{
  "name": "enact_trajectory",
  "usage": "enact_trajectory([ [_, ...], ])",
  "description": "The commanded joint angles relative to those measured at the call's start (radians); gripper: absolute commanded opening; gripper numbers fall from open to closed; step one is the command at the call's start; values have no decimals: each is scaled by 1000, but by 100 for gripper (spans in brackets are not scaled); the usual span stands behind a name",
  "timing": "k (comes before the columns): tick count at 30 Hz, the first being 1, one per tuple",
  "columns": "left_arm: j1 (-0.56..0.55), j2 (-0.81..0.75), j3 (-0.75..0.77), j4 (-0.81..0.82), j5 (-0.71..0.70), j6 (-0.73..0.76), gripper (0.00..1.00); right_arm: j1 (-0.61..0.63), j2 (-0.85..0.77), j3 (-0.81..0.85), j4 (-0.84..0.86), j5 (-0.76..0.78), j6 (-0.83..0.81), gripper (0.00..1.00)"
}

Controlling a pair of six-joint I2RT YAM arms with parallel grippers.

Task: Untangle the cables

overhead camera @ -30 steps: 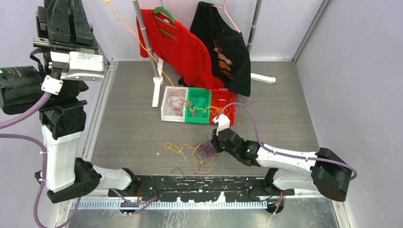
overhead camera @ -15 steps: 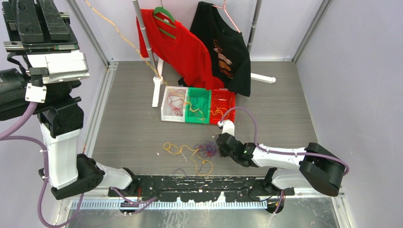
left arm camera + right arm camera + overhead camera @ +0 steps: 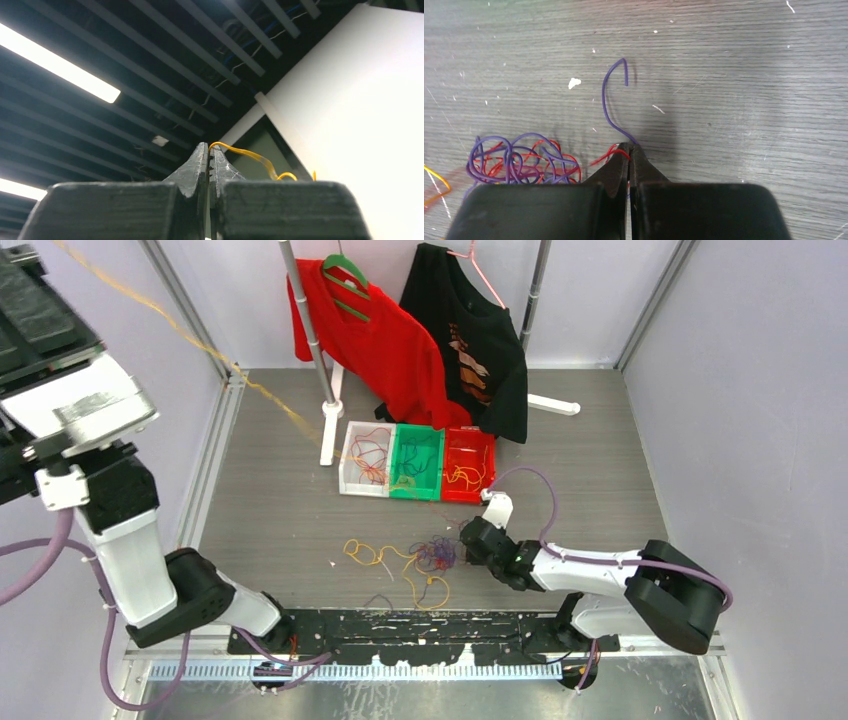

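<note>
Table [image 3: 620,470] edge lies near the cables [image 3: 430,558], right fingers [image 3: 616,170] pinching one.

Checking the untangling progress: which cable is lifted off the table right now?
The yellow-orange cable: the left gripper pinches it, stretched up from the tray. The purple-red tangle lies on the table.

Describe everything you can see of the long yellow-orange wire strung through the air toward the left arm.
The thin yellow-orange wire looks plastic-coated and slightly kinked. It slants taut through the air from the three-compartment tray, where its lower end is lost among other strands, up to the top left corner. In the left wrist view its upper end is clamped in the shut left pincer, with a short tail curling out sideways.
</note>
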Motion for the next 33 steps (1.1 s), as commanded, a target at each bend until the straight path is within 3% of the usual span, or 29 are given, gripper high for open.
enact_trajectory([
  [1,4,-50,72,20,8,79,0,-44,-11,-81,-19,7,161,1],
  [5,4,-97,54,-6,-26,90,0,-151,-82,-180,38,-83,280,1],
  [9,2,-132,16,-45,-104,79,0,-175,-139,-174,10,-105,256,1],
  [14,3,-290,-295,-100,-152,2,0,-175,-191,-150,47,-150,159,1],
  [17,4,-360,-486,-158,-142,-25,0,-175,-225,-138,84,-224,61,10],
  [20,4,-395,-600,-291,-135,-82,0,-175,-262,-123,112,-296,-27,17],
  [23,4,-394,-626,-567,-104,-77,0,-175,-298,-102,148,-427,-137,24],
  [27,4,-386,-679,-761,-52,-91,0,-175,-374,-86,138,-538,-229,28],
  [33,3,-395,-829,-665,-60,-125,0,-172,-463,-102,150,-691,-272,34],
])
